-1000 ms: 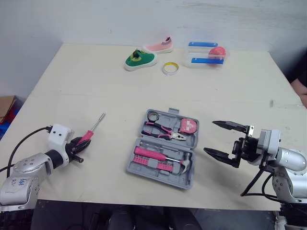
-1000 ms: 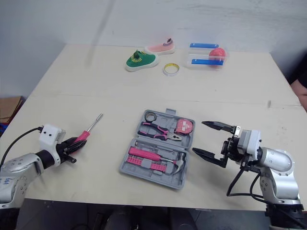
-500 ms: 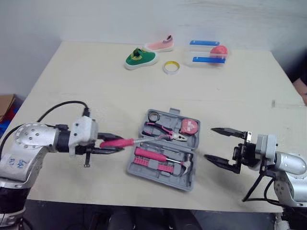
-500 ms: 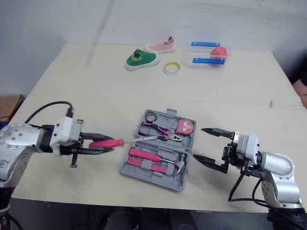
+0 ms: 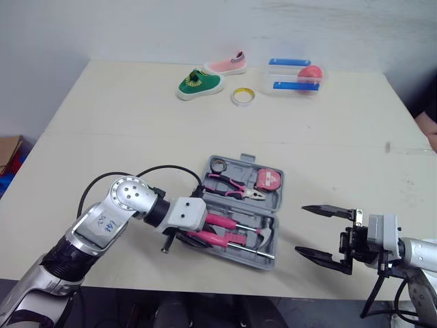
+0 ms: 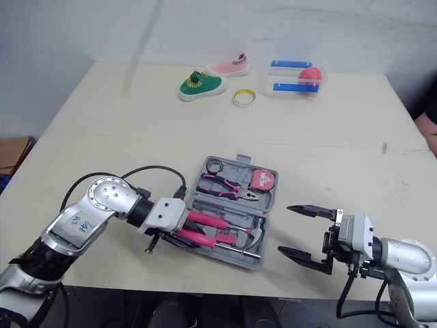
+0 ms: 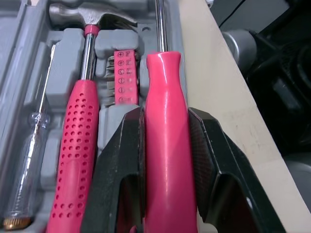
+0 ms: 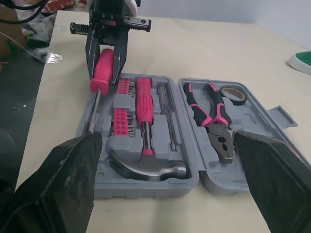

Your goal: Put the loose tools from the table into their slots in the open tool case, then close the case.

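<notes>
Seating the screwdriver [image 7: 167,145] in the edge slot of the open tool case [image 8: 146,188]

Left gripper [image 7: 165,116] is clamped on the pink handle, one black finger on each side, nothing else in its grasp; the shaft runs along the case's outer edge, just beside the bit rack [image 7: 122,82] and parallel to the hammer [image 7: 82,136]; whether the tool is fully down in its recess I cannot tell (the fingers hide the underside); to do this well, I judge, keep the shaft in line with the groove, press the handle flat until it sits level with the hammer, then spread the fingers without dragging it sideways; right gripper [image 5: 300,229] hangs over the table [image 5: 136,137] near the case's right end, fingers wide apart, empty and touching nothing
</notes>
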Controlling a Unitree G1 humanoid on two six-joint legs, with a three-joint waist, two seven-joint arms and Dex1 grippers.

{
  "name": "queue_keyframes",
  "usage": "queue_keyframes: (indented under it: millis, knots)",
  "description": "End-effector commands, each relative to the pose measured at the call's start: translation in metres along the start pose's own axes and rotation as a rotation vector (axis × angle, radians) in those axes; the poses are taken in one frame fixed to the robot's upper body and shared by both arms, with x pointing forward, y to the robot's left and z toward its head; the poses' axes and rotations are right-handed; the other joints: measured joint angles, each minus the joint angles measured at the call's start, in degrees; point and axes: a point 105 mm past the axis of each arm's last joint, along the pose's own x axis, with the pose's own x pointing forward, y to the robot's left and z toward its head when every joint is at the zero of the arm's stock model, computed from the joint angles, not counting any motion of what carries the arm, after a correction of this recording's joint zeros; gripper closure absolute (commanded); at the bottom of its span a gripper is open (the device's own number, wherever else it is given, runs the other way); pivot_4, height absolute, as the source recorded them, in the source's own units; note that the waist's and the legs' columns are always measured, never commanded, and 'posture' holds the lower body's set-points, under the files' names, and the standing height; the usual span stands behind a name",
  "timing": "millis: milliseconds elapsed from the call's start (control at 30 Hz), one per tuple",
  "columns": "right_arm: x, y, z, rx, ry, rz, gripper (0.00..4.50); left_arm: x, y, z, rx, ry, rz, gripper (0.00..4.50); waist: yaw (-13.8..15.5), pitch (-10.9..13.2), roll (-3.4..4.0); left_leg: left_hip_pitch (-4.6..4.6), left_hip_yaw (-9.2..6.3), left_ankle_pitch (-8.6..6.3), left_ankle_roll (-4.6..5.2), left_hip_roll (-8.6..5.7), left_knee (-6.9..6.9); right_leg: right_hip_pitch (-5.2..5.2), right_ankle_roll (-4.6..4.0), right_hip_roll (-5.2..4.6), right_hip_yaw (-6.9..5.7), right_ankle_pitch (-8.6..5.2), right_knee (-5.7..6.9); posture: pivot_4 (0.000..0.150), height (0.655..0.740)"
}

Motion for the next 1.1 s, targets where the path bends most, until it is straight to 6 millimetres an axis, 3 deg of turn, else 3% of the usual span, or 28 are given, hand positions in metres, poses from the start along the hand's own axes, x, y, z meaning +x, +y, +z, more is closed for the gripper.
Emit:
queue_keyframes:
  millis: [33,467,533,600,633,733,900,1000,1100]
  knots:
    - [-0.002,0.001,0.015,-0.025,-0.013,-0.012,0.0,0.009,-0.002,0.001,0.0,0.03,0.022,3.94,0.14,0.0,0.0,0.01,-0.01,0.01,0.03,-0.03,0.0,0.02,0.01,-0.03,0.0,0.01,0.02,0.15,0.74]
    - [-0.002,0.002,0.017,-0.015,-0.002,-0.05,0.0,0.016,0.001,-0.013,-0.043,0.119,0.043,3.94,0.29,0.0,-0.01,0.0,-0.06,-0.06,0.17,-0.1,0.02,0.1,0.09,-0.09,-0.03,0.05,-0.06,0.15,0.74]
    - [-0.003,0.002,0.016,-0.012,-0.002,-0.052,0.0,0.017,-0.005,-0.01,-0.056,0.097,0.004,2.92,0.29,0.0,-0.01,0.0,-0.07,-0.07,0.18,-0.11,0.04,0.12,0.09,-0.1,-0.03,0.06,-0.06,0.15,0.74]
    - [-0.004,0.002,0.015,-0.009,-0.002,-0.054,0.0,0.015,0.0,-0.006,0.002,0.081,0.035,2.26,0.27,0.0,-0.01,0.0,-0.07,-0.06,0.18,-0.11,0.05,0.12,0.1,-0.1,-0.03,0.06,-0.04,0.15,0.74]
    - [-0.004,0.002,0.014,-0.008,0.0,-0.055,0.0,0.012,0.003,-0.001,0.02,0.058,0.048,1.69,0.26,0.0,-0.01,0.0,-0.07,-0.07,0.18,-0.1,0.04,0.12,0.1,-0.1,-0.04,0.06,-0.04,0.15,0.74]
    - [-0.006,0.002,0.011,-0.002,0.0,-0.067,0.0,0.004,0.007,0.015,0.039,-0.046,0.072,0.53,0.29,0.0,-0.01,0.0,-0.08,-0.07,0.18,-0.1,0.02,0.11,0.1,-0.09,-0.04,0.06,-0.05,0.15,0.74]
    - [-0.009,-0.002,0.007,-0.006,0.014,-0.076,0.0,-0.008,0.013,0.029,0.05,-0.243,0.129,0.53,0.22,0.0,-0.01,-0.03,-0.09,-0.07,0.18,-0.09,0.02,0.11,0.1,-0.09,-0.08,0.06,-0.09,0.15,0.74]
    - [-0.01,-0.005,0.004,-0.009,0.019,-0.081,0.0,-0.012,0.016,0.029,0.027,-0.36,0.152,1.36,0.24,0.0,0.0,-0.03,-0.09,-0.06,0.18,-0.1,0.07,0.11,0.1,-0.09,-0.09,0.06,-0.06,0.15,0.74]
    - [-0.011,-0.006,0.002,-0.007,0.026,-0.083,0.0,-0.005,0.012,0.012,0.011,-0.321,0.136,2.76,0.18,0.0,0.0,-0.02,-0.1,-0.06,0.18,-0.1,0.09,0.11,0.11,-0.07,-0.09,0.06,-0.05,0.15,0.74]
